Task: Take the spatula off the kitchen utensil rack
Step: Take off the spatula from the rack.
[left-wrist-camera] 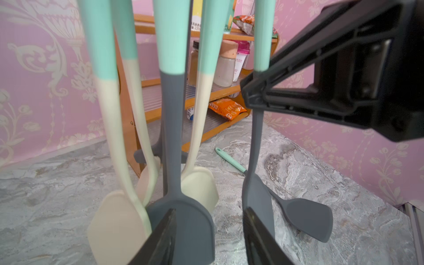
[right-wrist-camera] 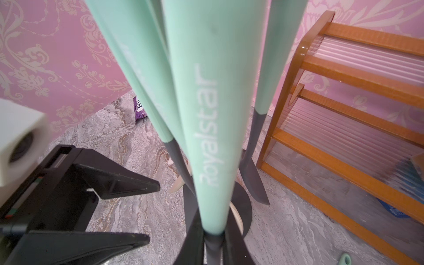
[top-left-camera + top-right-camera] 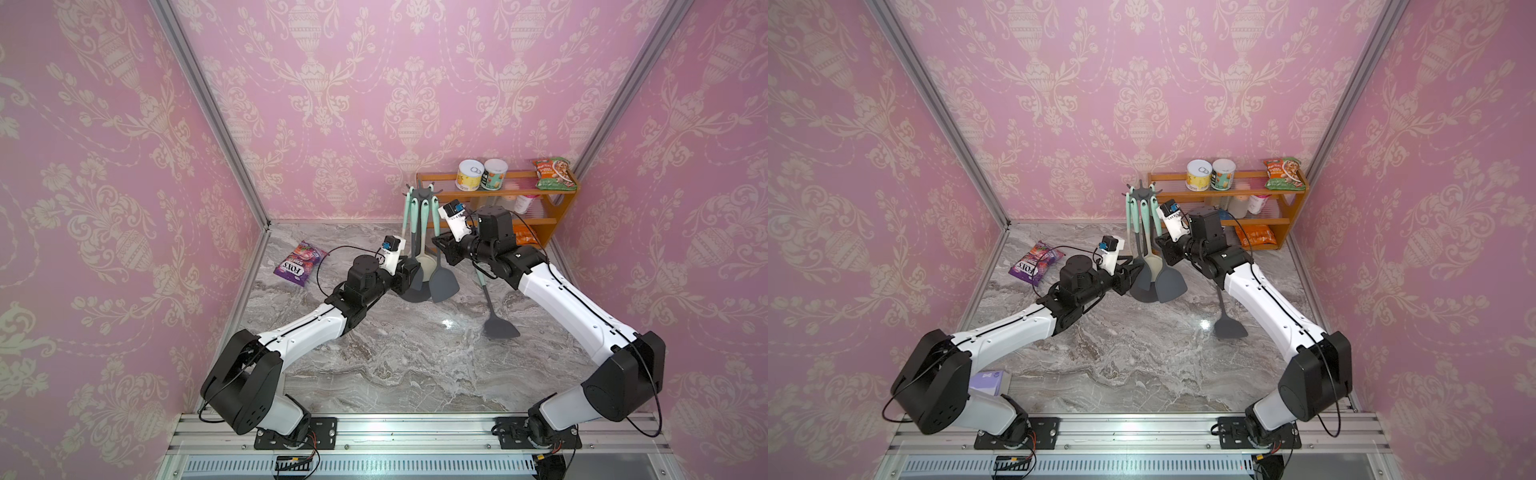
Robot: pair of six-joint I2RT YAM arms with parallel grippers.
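The kitchen utensil rack stands at the back of the marble table, a dark grey pole on a round base. Several mint-handled utensils hang from it. My right gripper is shut on one spatula where mint handle meets grey neck. The spatula still hangs upright, its grey head by the base. My left gripper is open low on the rack's other side. The grey head of another hanging utensil lies just ahead of its fingers.
Another grey-headed spatula lies flat on the table right of the rack. An orange wooden shelf with cans and snack packs stands just behind. A purple candy bag lies at the left.
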